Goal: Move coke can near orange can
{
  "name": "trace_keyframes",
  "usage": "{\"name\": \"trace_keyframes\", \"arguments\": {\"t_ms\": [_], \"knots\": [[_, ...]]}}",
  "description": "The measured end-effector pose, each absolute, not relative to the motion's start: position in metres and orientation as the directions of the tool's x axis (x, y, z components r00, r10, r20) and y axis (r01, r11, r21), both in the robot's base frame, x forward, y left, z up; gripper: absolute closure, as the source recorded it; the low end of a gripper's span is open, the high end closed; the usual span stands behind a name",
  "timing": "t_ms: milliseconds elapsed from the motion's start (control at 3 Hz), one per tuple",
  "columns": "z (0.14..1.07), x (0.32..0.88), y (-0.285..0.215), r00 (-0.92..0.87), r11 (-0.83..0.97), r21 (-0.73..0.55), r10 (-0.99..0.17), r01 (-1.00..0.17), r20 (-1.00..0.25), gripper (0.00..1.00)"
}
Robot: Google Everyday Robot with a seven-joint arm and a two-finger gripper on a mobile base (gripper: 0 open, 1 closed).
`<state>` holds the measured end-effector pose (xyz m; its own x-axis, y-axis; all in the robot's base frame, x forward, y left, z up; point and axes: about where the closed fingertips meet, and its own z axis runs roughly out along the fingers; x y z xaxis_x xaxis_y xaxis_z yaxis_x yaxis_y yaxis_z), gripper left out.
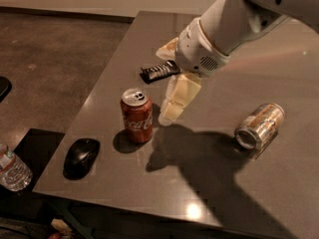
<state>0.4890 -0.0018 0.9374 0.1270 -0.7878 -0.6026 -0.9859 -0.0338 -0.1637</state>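
Observation:
The red coke can (137,115) stands upright on the dark table (124,193), near its left front. The orange can (259,126) lies on its side at the right, silver end toward me. My gripper (163,83) hangs above the table just right of the coke can, open and empty. One cream finger (177,101) points down beside the can with its tip close to the can's right side. The other finger (167,47) shows further back. The white arm reaches in from the upper right and casts a shadow between the two cans.
A black flat packet (159,71) lies behind the gripper on the table. A black computer mouse (80,157) sits at the front left corner. A plastic water bottle (12,171) lies lower left, off the table. The table's left edge is close to the coke can.

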Motion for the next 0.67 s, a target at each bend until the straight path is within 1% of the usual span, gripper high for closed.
{"name": "trace_keyframes", "arguments": {"t_ms": [667], "knots": [[0.911,0.474,0.021,0.147,-0.108,-0.1,-0.778,-0.989,-0.611,0.0]]}}
